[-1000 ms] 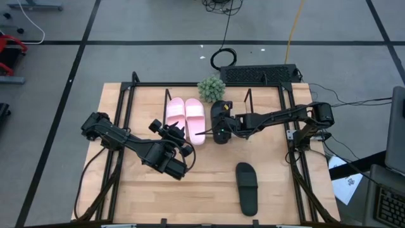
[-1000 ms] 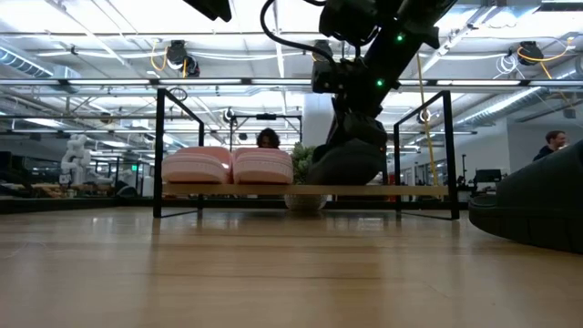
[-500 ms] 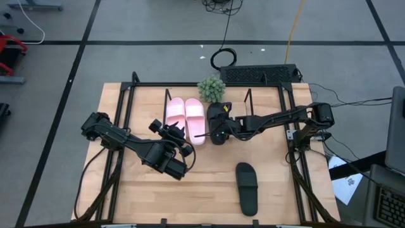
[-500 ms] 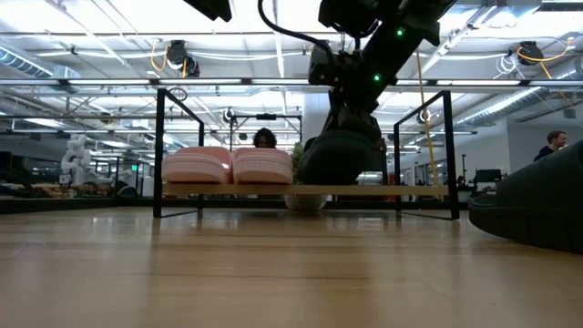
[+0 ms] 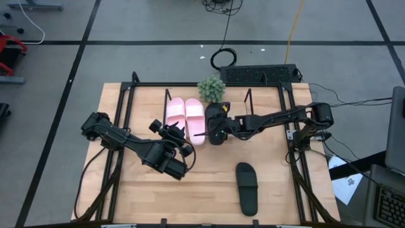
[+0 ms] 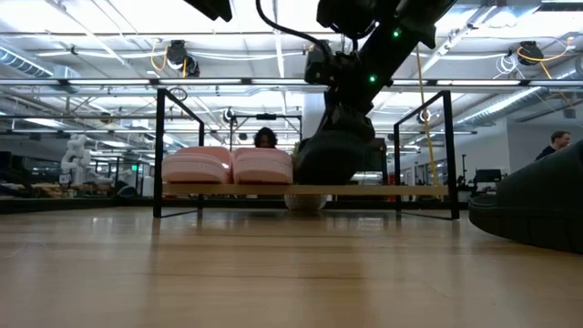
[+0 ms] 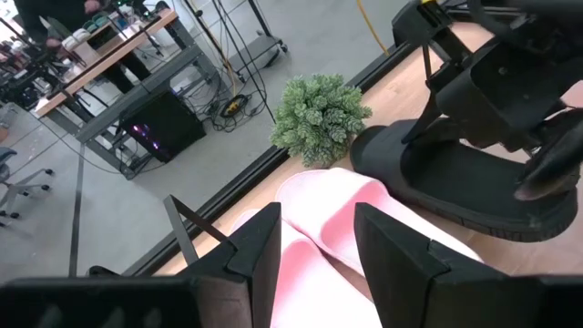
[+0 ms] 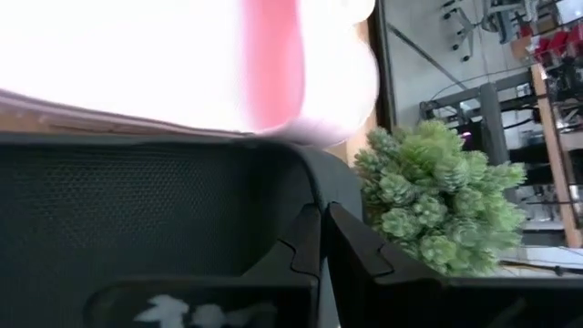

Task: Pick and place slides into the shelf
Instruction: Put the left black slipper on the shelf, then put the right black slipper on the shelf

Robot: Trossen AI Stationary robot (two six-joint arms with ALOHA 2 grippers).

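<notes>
A pale pink pair of slides [image 5: 185, 117] stands on the shelf [image 6: 410, 190], near its left end. Right beside the pair is a black slide [image 5: 217, 121], sole down at the level of the shelf board, with my right gripper [image 5: 224, 124] shut on it. Another black slide [image 5: 247, 188] lies flat on the tabletop near the front edge. My left gripper [image 7: 314, 260] hangs open above the table, in front of the pink pair, and touches nothing. My right gripper pinches the black slide's wide strap [image 8: 273, 232] between its two shut fingers. It comes slanting down from the table's right side. The slide sits sole down, its underside meeting the shelf board [image 6: 332, 185] next to the pink pair [image 6: 228, 166].
A small green plant [image 5: 211, 88] stands behind the shelf, close to the black slide's far end. Dark metal frames [image 6: 157, 150] bound the shelf at both ends. The shelf board to the right of the black slide [image 6: 410, 190] is bare.
My right gripper has carried the black slide a little toward the table's left, closer to the pink pair, and tipped slightly downward. The slide still sits against the shelf board. My left arm has kept still.
</notes>
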